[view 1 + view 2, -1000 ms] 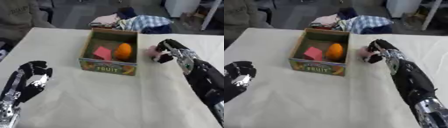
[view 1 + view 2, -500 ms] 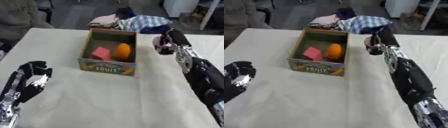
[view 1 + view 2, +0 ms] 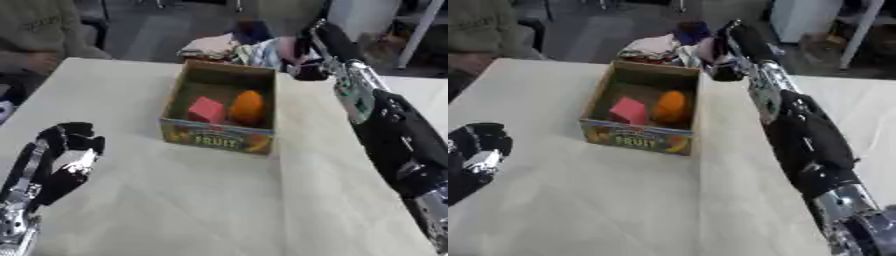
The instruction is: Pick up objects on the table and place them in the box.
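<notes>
Our right hand (image 3: 317,47) is raised above the far right corner of the cardboard box (image 3: 223,113), fingers curled round a small pink object (image 3: 708,51) — held in the air, just beyond the box's far edge. Inside the box we see a pink block (image 3: 206,109) beside an orange fruit (image 3: 248,106). Our left hand (image 3: 61,162) is held above the table (image 3: 175,200) near the lower left — fingers relaxed, holding nothing.
</notes>
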Motion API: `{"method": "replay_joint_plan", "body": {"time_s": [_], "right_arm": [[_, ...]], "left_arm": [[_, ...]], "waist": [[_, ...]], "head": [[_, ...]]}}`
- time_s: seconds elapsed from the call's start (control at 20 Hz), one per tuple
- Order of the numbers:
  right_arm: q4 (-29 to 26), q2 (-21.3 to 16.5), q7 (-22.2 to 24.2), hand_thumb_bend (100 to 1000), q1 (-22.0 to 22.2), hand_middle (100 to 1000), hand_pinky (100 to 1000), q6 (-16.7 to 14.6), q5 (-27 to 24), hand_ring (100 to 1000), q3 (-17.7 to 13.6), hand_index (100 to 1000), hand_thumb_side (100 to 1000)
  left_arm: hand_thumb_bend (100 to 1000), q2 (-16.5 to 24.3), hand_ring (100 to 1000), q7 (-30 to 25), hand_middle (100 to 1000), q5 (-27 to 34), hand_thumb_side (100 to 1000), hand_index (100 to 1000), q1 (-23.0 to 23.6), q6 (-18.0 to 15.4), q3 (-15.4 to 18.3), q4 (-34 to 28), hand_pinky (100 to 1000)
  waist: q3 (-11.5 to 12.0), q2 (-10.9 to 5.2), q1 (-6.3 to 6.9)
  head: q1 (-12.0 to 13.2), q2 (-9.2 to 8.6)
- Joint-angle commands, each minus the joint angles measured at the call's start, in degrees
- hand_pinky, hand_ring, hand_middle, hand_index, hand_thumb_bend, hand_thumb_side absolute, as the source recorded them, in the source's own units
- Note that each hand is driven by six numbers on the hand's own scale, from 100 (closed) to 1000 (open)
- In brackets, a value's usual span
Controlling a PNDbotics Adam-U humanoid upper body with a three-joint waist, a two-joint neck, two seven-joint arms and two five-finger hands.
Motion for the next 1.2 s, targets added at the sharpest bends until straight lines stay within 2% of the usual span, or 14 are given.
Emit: {"method": "replay_joint_plan", "body": {"time_s": [0.05,0.15,0.2,0.25,0.3,0.45,0.5,0.7,0.8,0.95,1.0,1.1,1.15,1.2], "right_arm": [[-0.30,2.16,2.19,306,-1.70,313,552,-1.95,2.02,536,0.93,402,100],[0.48,3.89,3.04,350,-1.58,326,560,-2.63,3.57,545,1.13,418,100],[0.94,4.61,3.42,307,-1.44,332,563,-2.91,4.30,548,1.17,425,100],[1.36,5.16,3.72,388,-1.28,349,570,-3.13,4.92,558,1.17,449,100],[1.75,5.55,4.08,314,-1.12,364,575,-3.38,5.46,564,1.20,464,116],[2.51,5.81,5.20,325,-0.82,449,602,-4.00,6.50,600,1.21,604,238],[2.55,5.66,5.55,325,-0.75,545,624,-4.08,6.46,632,1.12,700,317],[1.69,4.54,7.82,303,-0.50,836,706,-4.31,4.19,757,0.86,911,541],[-0.06,3.59,8.79,293,-0.28,863,711,-4.62,1.90,763,0.81,920,555],[-4.20,1.49,8.08,260,0.45,838,694,-4.71,-3.99,744,1.10,907,524],[-6.01,0.48,7.65,226,0.90,807,674,-4.64,-6.77,721,1.34,891,468],[-10.43,-1.89,6.83,178,2.28,787,658,-3.98,-12.74,701,2.24,879,436],[-12.65,-3.00,6.58,171,3.04,785,656,-3.26,-15.64,699,2.76,878,436],[-14.99,-4.30,6.16,100,4.00,776,647,-2.41,-18.73,690,3.07,874,465]], "left_arm": [[333,0.67,642,-0.26,619,0.20,465,738,-0.87,-0.16,-0.01,-0.91,689],[333,0.54,642,-0.37,619,0.25,465,738,-0.92,-0.16,-0.12,-0.90,689],[332,0.48,641,-0.43,619,0.28,465,738,-0.95,-0.17,-0.17,-0.90,689],[332,0.42,641,-0.47,619,0.29,465,738,-0.97,-0.17,-0.20,-0.90,689],[333,0.39,641,-0.49,619,0.29,466,738,-0.98,-0.17,-0.21,-0.90,689],[333,0.42,641,-0.44,619,0.30,466,738,-1.02,-0.14,-0.13,-0.90,689],[332,0.44,641,-0.40,619,0.30,467,738,-1.02,-0.13,-0.09,-0.90,689],[333,0.53,641,-0.19,619,0.27,467,738,-0.90,-0.07,0.11,-0.86,689],[334,0.59,641,-0.06,619,0.25,467,738,-0.79,-0.04,0.23,-0.84,689],[337,0.67,641,0.21,619,0.23,470,738,-0.62,0.00,0.48,-0.80,688],[338,0.68,642,0.36,619,0.23,471,738,-0.55,0.03,0.61,-0.78,688],[339,0.71,642,0.65,619,0.22,472,737,-0.45,0.08,0.86,-0.78,688],[340,0.73,642,0.78,619,0.21,473,738,-0.41,0.11,0.95,-0.79,688],[342,0.74,643,0.92,620,0.20,474,737,-0.36,0.15,1.08,-0.77,688]], "waist": [[0.35,-0.96,0.38],[0.71,-0.96,0.49],[0.84,-0.95,0.54],[0.93,-0.93,0.57],[0.98,-0.90,0.58],[0.83,-0.78,0.58],[0.70,-0.75,0.56],[-0.09,-0.81,0.50],[-0.69,-0.91,0.50],[-1.67,-1.06,0.50],[-2.04,-1.10,0.49],[-2.64,-1.11,0.49],[-2.86,-1.10,0.48],[-3.17,-1.09,0.50]], "head": [[-0.45,-0.39],[-0.73,-0.33],[-0.83,-0.29],[-0.86,-0.27],[-0.84,-0.28],[-0.67,-0.31],[-0.59,-0.33],[-0.18,-0.27],[0.13,-0.16],[0.58,0.07],[0.76,0.16],[1.16,0.25],[1.29,0.30],[1.47,0.38]]}}
